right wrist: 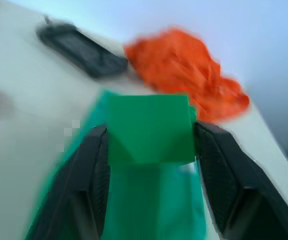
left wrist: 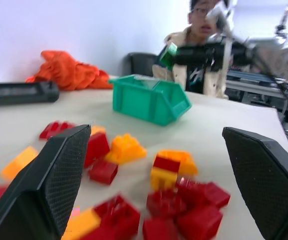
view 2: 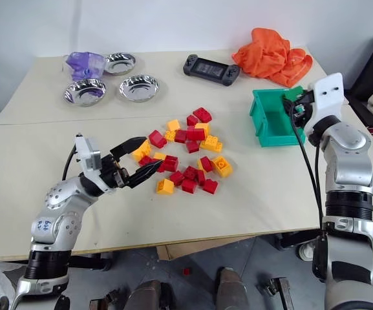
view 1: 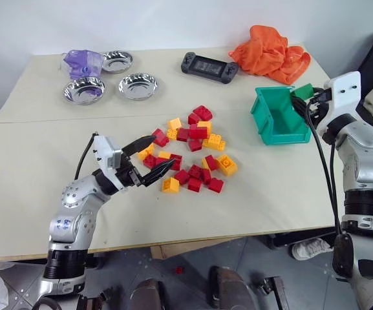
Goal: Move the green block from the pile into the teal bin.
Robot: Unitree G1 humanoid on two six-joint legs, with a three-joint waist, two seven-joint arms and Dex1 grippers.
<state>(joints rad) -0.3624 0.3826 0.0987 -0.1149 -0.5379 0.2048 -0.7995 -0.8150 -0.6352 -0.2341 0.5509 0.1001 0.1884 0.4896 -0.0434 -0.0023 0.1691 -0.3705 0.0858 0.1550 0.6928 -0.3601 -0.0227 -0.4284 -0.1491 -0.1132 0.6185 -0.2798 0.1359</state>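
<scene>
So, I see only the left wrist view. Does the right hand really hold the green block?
Observer: Yes. The right hand has the green block clamped between both fingers.
Operator: Is it above the teal bin?
Observer: Its wrist view looks over the block down into the teal bin; from the head, it is at the bin's right rim.
Operator: And my left hand?
Observer: The left hand is open and empty, at the left edge of the pile.

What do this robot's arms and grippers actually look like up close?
Both arms are jointed silver-grey metal shells with black bands. A white block sits at each wrist, and black cables run along both. The left gripper and right gripper each have two black, tapering fingers with finely textured inner pads.
</scene>
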